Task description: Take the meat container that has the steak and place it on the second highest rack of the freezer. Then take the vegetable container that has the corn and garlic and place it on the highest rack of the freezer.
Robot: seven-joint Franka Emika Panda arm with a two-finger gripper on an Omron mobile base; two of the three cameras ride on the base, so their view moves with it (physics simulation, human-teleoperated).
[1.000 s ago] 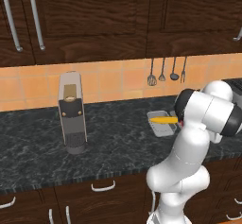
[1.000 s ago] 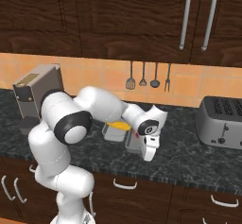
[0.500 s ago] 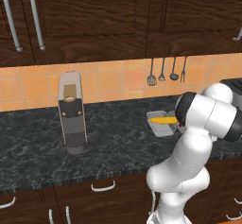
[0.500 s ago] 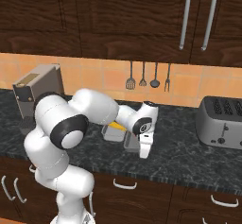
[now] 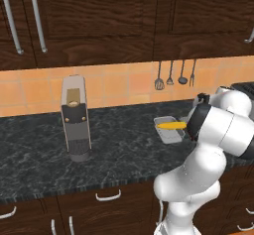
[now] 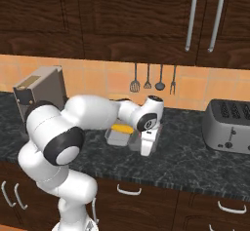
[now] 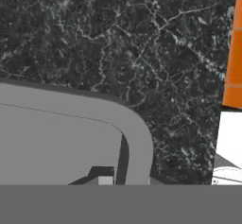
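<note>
Down at the second grey tray, just right of the vegetable container, sits the hand, fingers drawn together at the tray's rim, though whether they truly pinch that rim I cannot tell; the vegetable container rests flat on the dark speckled stone table, with the yellow corn lying along it, and the garlic is not something I can pick out; from the left base view the corn pokes out from behind the white arm, the tray half hidden by it; behind runs an orange tiled wall with four utensils hanging, and dark wooden cabinets with metal handles above; drawers with curved pulls run below the table edge; the left base view gives a tall grey coffee machine standing well left of the tray; the right base view adds a silver toaster well off to the right; the hand view looks straight down on the tray's rounded grey rim against the stone, with a strip of orange tile at its right edge.
</note>
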